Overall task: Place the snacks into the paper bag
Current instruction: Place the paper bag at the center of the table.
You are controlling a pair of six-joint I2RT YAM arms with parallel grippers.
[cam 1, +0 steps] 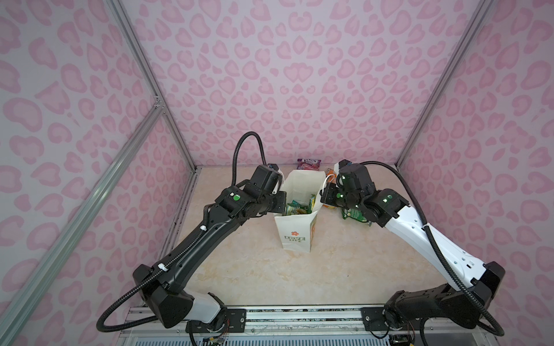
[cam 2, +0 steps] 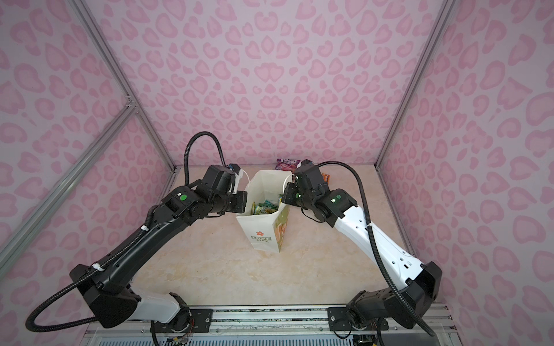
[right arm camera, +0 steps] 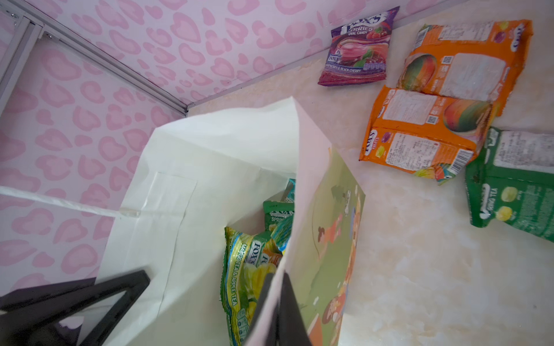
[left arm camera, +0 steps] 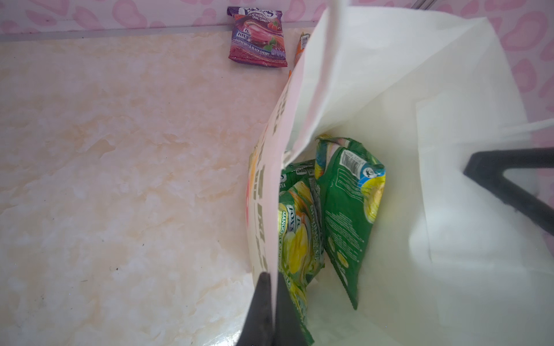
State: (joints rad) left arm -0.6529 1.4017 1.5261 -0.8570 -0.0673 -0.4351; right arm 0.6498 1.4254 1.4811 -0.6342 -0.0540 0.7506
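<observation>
While the left end effector (left arm camera: 273, 278) and right end effector (right arm camera: 278, 277) clamped opposite walls of the tall white paper bag (cam 1: 295, 230) on the desk (cam 1: 269, 284), yellow-green crinkly packets (left arm camera: 295, 242) sat inside; a purple crinkly packet (cam 1: 308, 164) lay at its far edge.

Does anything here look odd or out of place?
Nothing spilled or torn. Oddly, the left gripper and right gripper both pinch the rim of the paper bag while a purple packet, two orange packets and a dark green packet lie outside it, leaving neither free.
</observation>
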